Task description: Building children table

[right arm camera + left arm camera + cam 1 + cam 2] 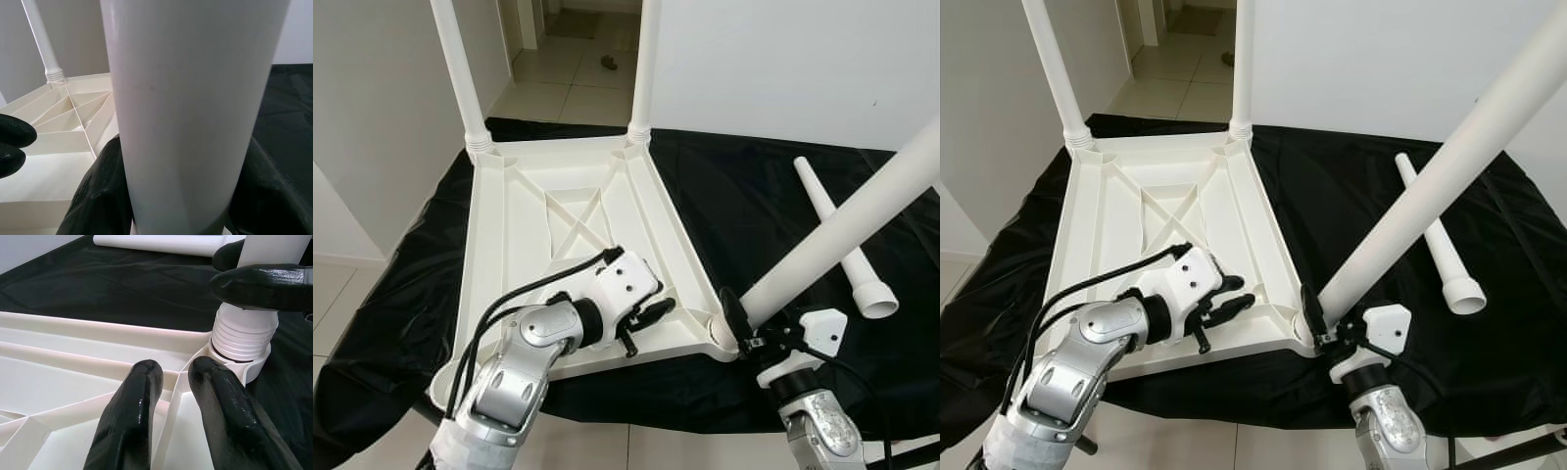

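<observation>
Black cloth [754, 196] under upturned ribbed white plastic tabletop [509, 245]; right gripper [744, 328] clamps smooth round leg [842, 230], left gripper [651, 318] nearly closed, empty.

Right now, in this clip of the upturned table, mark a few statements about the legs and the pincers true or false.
1. Two legs stand upright in the far corners of the upturned table. True.
2. The right pincer is shut on the leg at the near right corner. True; its threaded end sits at the corner socket and the leg leans.
3. A spare leg lies on the black cloth. True.
4. The left pincer grips that spare leg. False; it rests inside the table's underside, by a rib, holding nothing.
5. All four legs are fitted. False; the near left corner has none.
</observation>
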